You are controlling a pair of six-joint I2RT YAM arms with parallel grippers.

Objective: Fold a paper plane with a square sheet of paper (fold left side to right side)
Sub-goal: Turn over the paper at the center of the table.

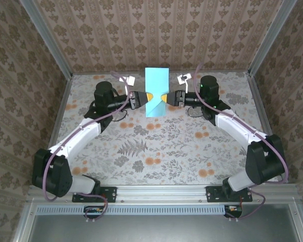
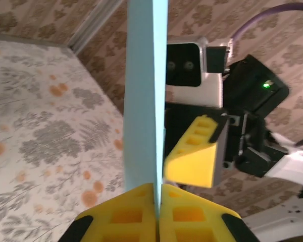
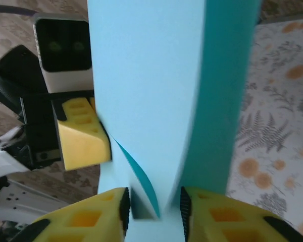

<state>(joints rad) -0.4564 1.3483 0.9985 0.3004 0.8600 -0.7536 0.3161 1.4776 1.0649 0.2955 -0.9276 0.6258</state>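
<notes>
While our left gripper (image 2: 156, 194) clamps it, the paper (image 1: 156, 85) stands upper centre.
Our right gripper (image 3: 152, 201) straddles it, jaws apart, seemingly unclenched.

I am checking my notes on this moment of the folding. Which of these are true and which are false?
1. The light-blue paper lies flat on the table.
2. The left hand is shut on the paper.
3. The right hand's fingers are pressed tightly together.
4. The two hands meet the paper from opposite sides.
1. False. The light-blue paper stands upright above the table, held between the two hands.
2. True. The left hand has its yellow fingers closed on the paper's edge.
3. False. The right hand has its fingers apart, with the paper's lower edge in the gap between them.
4. True. In the top view, the left hand comes from the paper's left side and the right hand from its right side.
</notes>
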